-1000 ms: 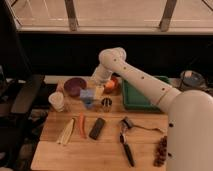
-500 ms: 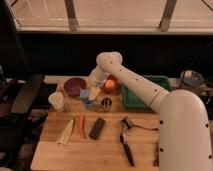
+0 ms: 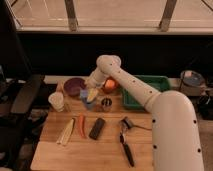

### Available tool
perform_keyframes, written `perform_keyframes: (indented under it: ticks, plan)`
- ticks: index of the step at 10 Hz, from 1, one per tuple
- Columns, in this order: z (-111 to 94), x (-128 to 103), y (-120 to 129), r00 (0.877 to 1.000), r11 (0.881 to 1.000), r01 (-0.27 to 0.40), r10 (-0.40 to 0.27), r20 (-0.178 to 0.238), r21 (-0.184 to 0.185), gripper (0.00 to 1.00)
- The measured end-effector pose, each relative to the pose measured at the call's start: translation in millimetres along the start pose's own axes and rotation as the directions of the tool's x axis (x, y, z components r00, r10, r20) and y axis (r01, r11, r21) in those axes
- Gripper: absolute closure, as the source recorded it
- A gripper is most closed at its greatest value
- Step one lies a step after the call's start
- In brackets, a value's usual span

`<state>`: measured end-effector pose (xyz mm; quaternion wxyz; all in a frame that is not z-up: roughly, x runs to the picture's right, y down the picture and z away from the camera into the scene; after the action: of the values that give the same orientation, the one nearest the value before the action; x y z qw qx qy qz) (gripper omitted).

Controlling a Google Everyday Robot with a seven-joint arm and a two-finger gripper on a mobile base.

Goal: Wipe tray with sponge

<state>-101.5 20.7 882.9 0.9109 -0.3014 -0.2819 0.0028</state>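
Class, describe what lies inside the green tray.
Only green floor shows in the tray; the arm hides a diagonal band across its middle. The hand is outside, left of the tray, near the purple bowl.

The gripper [image 3: 92, 95] is low at the board's [image 3: 60, 156] rear left, hemmed in by the purple bowl [image 3: 74, 86], blue cup [image 3: 84, 94] and small dark cup [image 3: 106, 103]. The arm [image 3: 131, 85] crosses over the orange bowl [image 3: 110, 84] and the middle of the tray [image 3: 159, 81]; only part of the tray appears unobstructed. Open wood lies along the front edge, left of the black tool [image 3: 126, 147] and below the black block [image 3: 97, 128].
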Motion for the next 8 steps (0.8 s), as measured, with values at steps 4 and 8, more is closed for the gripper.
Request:
perform_keyframes:
  ticks: [4, 8]
  plan:
    - [3, 3, 4, 1.000, 1.000, 0.002, -0.002, -0.011, -0.002, 0.69]
    - [-31, 19, 6, 0.999, 0.998, -0.021, 0.024, -0.033, 0.062, 1.00]
